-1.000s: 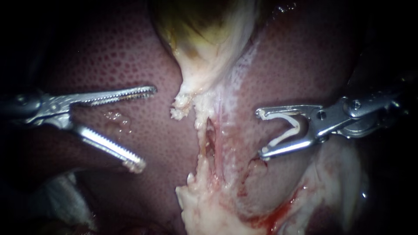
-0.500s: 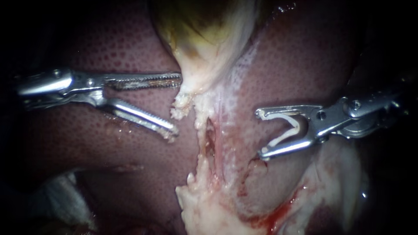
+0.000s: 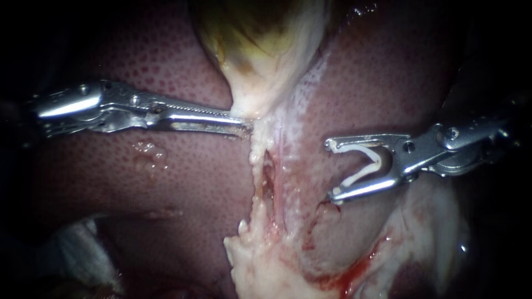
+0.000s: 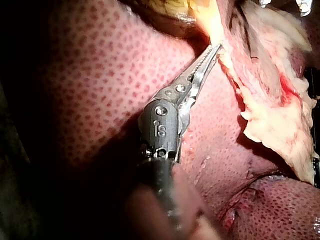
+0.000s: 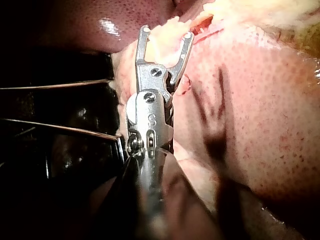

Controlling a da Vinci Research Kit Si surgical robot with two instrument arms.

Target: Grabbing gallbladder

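Gallbladder (image 3: 266,66) in left instrument (image 3: 241,119) (clip (image 3: 378,159) opposite)

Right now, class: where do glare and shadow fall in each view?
Endoscope view: dark edges, glare on the left instrument. Left wrist view: shadow on the liver beside the shaft. Right wrist view: glare spot on liver; forked shadow beside right instrument.

Gallbladder (image 3: 260,50) cut off by the endoscope view's top edge; left instrument (image 3: 244,123) jaw tips buried in its pale neck tissue; right instrument (image 3: 331,170) shaft lost in darkness, its clip (image 3: 378,159) indistinct in the right wrist view.
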